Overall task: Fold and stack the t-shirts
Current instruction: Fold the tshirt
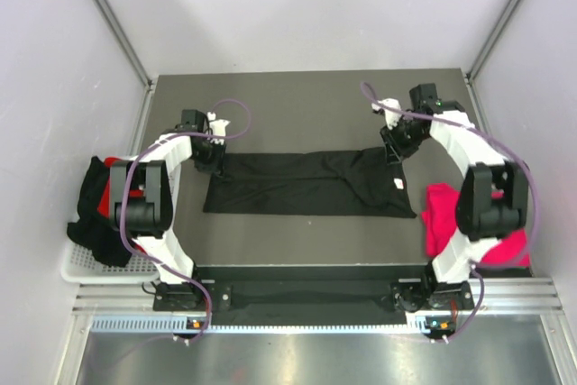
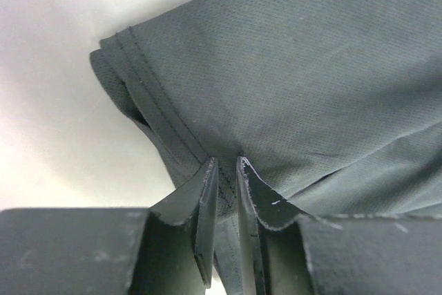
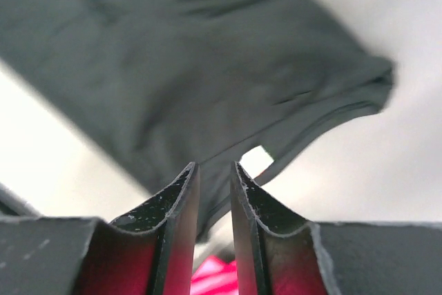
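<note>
A black t-shirt (image 1: 306,185) lies flat across the middle of the table as a long folded band, its small white tag (image 1: 399,184) near the right end. My left gripper (image 1: 213,156) is at the shirt's far left corner. In the left wrist view it (image 2: 224,162) is closing on the stitched hem of the black cloth (image 2: 311,67). My right gripper (image 1: 393,151) is at the far right corner. In the right wrist view it (image 3: 213,166) stands nearly closed with the edge of the black cloth (image 3: 173,53) beyond the empty jaws.
A pink-magenta t-shirt (image 1: 446,214) lies bunched at the table's right edge and shows under the right fingers (image 3: 221,278). A white wire basket (image 1: 77,270) at the left holds black and red t-shirts (image 1: 97,200). Grey walls enclose the table.
</note>
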Action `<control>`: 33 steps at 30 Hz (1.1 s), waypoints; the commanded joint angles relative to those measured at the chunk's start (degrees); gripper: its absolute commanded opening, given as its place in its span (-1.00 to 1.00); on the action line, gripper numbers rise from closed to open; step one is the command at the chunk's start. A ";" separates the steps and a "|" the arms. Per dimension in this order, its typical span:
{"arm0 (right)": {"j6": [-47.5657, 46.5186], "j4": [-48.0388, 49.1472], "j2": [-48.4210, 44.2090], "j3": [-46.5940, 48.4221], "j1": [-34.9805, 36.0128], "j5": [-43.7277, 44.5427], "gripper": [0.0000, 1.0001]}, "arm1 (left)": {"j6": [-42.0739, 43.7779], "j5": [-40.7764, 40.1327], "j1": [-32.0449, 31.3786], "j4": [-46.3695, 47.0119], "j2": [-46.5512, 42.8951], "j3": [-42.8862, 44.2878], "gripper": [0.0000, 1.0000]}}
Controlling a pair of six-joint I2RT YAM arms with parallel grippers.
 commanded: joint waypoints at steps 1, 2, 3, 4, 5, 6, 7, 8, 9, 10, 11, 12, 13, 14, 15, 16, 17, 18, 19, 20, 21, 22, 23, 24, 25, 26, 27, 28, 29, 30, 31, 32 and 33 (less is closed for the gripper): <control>2.17 4.17 9.59 3.95 -2.54 -1.68 -0.50 | 0.69 2.66 -0.30 -0.99 -1.61 1.30 -0.57; 2.17 4.44 11.19 4.82 -2.81 -2.47 -0.51 | 0.87 2.75 -0.30 -0.90 -1.17 1.30 -0.57; 2.34 4.70 12.78 6.92 -3.33 -2.83 -0.51 | 0.87 2.49 -0.30 -0.73 -0.99 1.48 -0.60; 2.43 4.62 15.32 7.98 -3.51 -3.18 -0.51 | 0.87 2.31 -0.30 -0.64 -0.73 1.56 -0.60; 2.61 4.79 17.26 10.00 -3.86 -3.88 -0.51 | 0.87 2.13 -0.30 -0.29 -0.38 1.83 -0.60; 2.78 4.97 17.28 10.89 -3.95 -3.97 -0.51 | 0.78 2.13 -0.30 -0.20 -0.20 2.00 -0.61; 2.70 5.05 18.84 11.77 -4.04 -3.97 -0.51 | 0.61 2.05 -0.30 -0.11 -0.11 2.18 -0.62; 2.87 4.88 19.47 12.64 -4.21 -4.06 -0.51 | 0.43 1.87 -0.30 -0.11 0.41 2.44 -0.62; 3.05 4.71 19.99 14.13 -4.22 -4.23 -0.51 | 0.43 1.87 -0.30 -0.28 0.68 2.71 -0.63; 3.14 4.53 20.70 14.67 -4.30 -4.32 -0.50 | 0.35 1.78 -0.30 -0.46 0.85 3.06 -0.63; 3.14 4.44 21.14 15.11 -4.30 -4.32 -0.50 | 0.26 1.87 -0.30 -0.46 1.20 3.32 -0.63; 3.14 4.35 21.23 15.46 -4.30 -4.32 -0.49 | 0.34 1.78 -0.30 -0.55 1.30 3.41 -0.63; 3.05 4.27 21.32 15.47 -4.30 -4.15 -0.47 | 0.34 1.78 -0.30 -0.64 1.21 3.59 -0.64; 2.96 4.44 21.32 15.47 -4.30 -3.97 -0.46 | 0.34 1.78 -0.30 -0.64 1.30 3.59 -0.63; 2.87 4.61 21.32 15.29 -4.39 -3.80 -0.46 | 0.34 1.78 -0.30 -0.64 1.38 3.67 -0.64; 2.87 4.62 21.67 15.29 -4.39 -3.71 -0.46 | 0.34 1.78 -0.30 -0.72 1.38 3.76 -0.64; 2.87 4.62 22.02 15.20 -4.39 -3.53 -0.45 | 0.26 1.87 -0.30 -0.73 1.56 3.85 -0.64; 2.79 4.62 22.20 15.12 -4.57 -3.45 -0.44 | 0.17 1.87 -0.30 -0.73 1.56 4.02 -0.64; 2.79 4.70 22.81 15.11 -4.57 -3.36 -0.43 | 0.26 1.87 -0.30 -0.81 1.73 4.11 -0.64; 2.79 4.96 22.99 15.11 -4.65 -2.84 -0.42 | 0.26 1.78 -0.30 -0.99 1.82 4.20 -0.65; 2.87 5.05 23.34 15.03 -4.83 -2.48 -0.41 | 0.26 1.78 -0.30 -0.99 1.91 4.29 -0.64; 2.96 5.40 23.43 15.03 -5.01 -2.22 -0.39 | 0.26 1.69 -0.30 -0.99 2.00 4.38 -0.64; 3.05 5.84 23.60 14.94 -5.44 -1.87 -0.39 | 0.34 1.35 -0.30 -1.16 2.26 4.38 -0.65; 3.22 6.19 23.69 14.94 -5.62 -1.69 -0.39 | 0.34 1.34 -0.30 -1.08 2.35 4.38 -0.65; 3.40 6.55 23.95 14.94 -5.88 -1.60 -0.38 | 0.52 1.17 -0.30 -1.08 2.52 4.38 -0.65; 3.49 6.81 24.13 15.03 -6.15 -1.51 -0.38 | 0.43 1.08 -0.30 -0.99 2.61 4.38 -0.65; 3.40 6.81 24.48 15.20 -6.24 -1.51 -0.38 | 0.52 0.99 -0.30 -0.90 2.88 4.46 -0.65; 3.31 6.73 25.18 15.38 -6.24 -1.51 -0.37 | 0.52 0.90 -0.30 -0.81 3.14 4.55 -0.65; 3.23 6.64 25.71 15.55 -6.24 -1.34 -0.37 | 0.43 0.90 -0.30 -0.81 3.32 4.73 -0.66; 2.96 6.55 26.67 15.90 -6.24 -1.16 -0.37 | 0.35 0.73 -0.21 -0.73 3.58 4.90 -0.65; 2.87 6.38 27.11 16.08 -6.24 -0.99 -0.37 | 0.08 0.47 -0.30 -0.64 3.93 4.99 -0.65; 2.79 6.29 27.73 16.26 -6.24 -0.20 -0.37 | 0.08 0.20 -0.30 -0.64 4.19 5.17 -0.66; 2.70 6.29 28.69 16.26 -6.15 0.33 -0.37 | -0.09 0.20 -0.30 -0.81 4.54 5.60 -0.66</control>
